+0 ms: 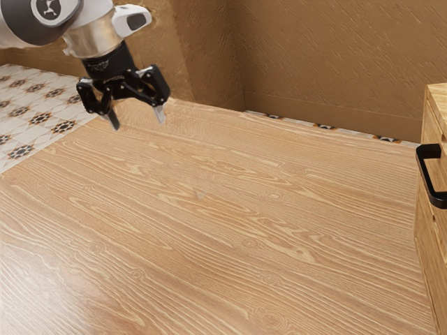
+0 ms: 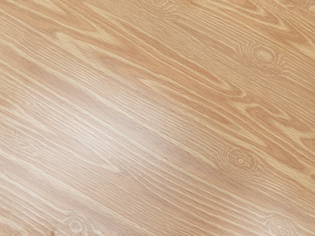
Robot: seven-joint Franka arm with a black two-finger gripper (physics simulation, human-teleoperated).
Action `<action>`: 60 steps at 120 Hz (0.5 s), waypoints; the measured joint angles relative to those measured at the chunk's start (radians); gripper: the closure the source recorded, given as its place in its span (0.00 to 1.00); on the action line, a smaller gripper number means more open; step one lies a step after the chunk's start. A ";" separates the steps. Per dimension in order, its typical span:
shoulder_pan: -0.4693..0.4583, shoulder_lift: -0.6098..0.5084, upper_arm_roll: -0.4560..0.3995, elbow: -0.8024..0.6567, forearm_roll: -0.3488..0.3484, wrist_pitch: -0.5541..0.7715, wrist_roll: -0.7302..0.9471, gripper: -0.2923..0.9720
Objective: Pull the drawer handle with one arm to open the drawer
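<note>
Wooden table with a tiled floor past its edge at the exterior view's left and a brown wall behind. The drawer unit stands at the exterior view's right, its black handle facing open tabletop. My claw hangs above the table's far corner, well apart from the handle, fingers spread wide, gripping nothing

Setting, as I read it from my station: a home-style room, simulator-rendered.
- Walls: rough ochre plaster, meeting in a corner.
- Floor tiles: pale, with dark star motifs.
- Table: broad, light grained wood; my wrist view shows the same grain.
- Drawer unit: matching wood, with a black handle, at the exterior view's right edge.
</note>
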 joint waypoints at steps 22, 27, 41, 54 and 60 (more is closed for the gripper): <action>0.104 0.002 0.027 0.014 -0.016 -0.057 -0.286 0.24; 0.081 0.002 0.030 0.015 -0.022 -0.064 -0.339 0.24; 0.019 -0.077 0.027 0.055 -0.029 -0.077 -0.471 0.25; 0.030 -0.104 -0.010 0.075 -0.041 -0.054 -0.574 0.25; 0.041 -0.098 -0.023 0.077 -0.044 -0.015 -0.612 0.25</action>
